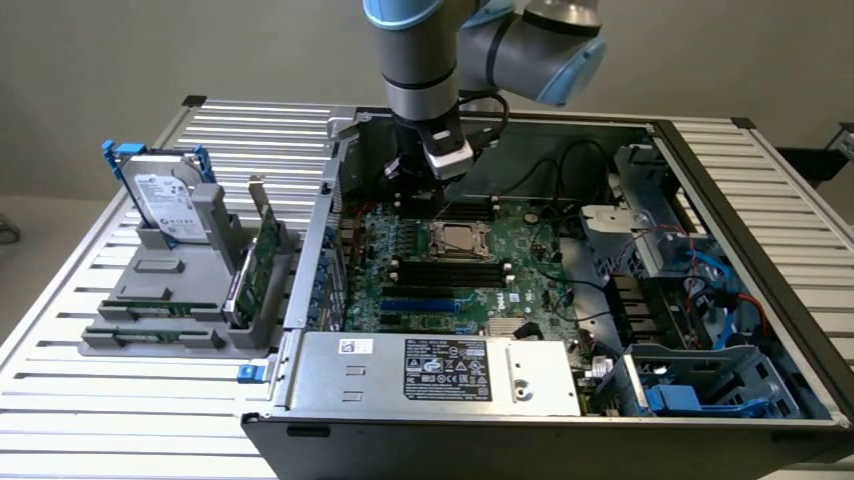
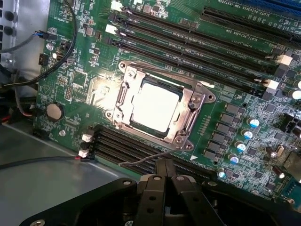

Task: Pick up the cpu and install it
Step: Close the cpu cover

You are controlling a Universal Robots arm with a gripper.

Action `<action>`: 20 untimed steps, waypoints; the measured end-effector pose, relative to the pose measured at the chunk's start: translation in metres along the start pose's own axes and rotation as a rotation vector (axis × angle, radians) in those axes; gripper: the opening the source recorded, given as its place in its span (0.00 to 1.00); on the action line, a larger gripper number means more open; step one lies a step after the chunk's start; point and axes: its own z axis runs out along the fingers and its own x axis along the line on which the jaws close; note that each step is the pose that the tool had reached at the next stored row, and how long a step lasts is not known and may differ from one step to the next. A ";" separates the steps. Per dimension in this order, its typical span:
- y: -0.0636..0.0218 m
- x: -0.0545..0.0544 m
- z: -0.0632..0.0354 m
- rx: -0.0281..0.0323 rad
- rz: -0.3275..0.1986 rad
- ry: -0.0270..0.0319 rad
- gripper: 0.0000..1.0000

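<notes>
The cpu [image 2: 155, 106] presents a smooth, bright metal top within a socket frame [image 2: 200, 101] of bare glossy metal on a green, lacquered motherboard [image 2: 80, 89], the gripper [image 2: 165, 165] is matt black, and the table [image 1: 80, 340] at the exterior view's left is ribbed, satin-finished metal.

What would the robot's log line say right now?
cpu: sitting in socket | gripper: shut, empty, over motherboard

One cpu [image 2: 155, 106] — one socket [image 2: 123, 92], one hard drive [image 1: 168, 205]
</notes>
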 end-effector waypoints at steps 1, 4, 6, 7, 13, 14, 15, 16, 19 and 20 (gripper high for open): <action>0.0002 0.000 0.0017 -0.0001 0.000 0.0001 0.11; 0.0009 -0.001 0.0070 -0.0002 0.000 0.0001 0.11; 0.0011 -0.002 0.0108 -0.0001 0.000 0.0002 0.11; 0.0009 -0.002 0.0125 0.0000 0.000 0.0002 0.11; -0.0040 -0.001 0.0152 -0.0001 0.000 0.0001 0.11; -0.0045 0.000 0.0154 -0.0002 0.000 0.0001 0.11; -0.0047 0.000 0.0158 -0.0002 0.000 0.0002 0.11; -0.0046 -0.001 0.0163 -0.0008 0.000 -0.0001 0.11; -0.0043 -0.001 0.0197 -0.0043 -0.001 -0.0013 0.11; -0.0041 -0.001 0.0210 -0.0052 -0.001 -0.0016 0.11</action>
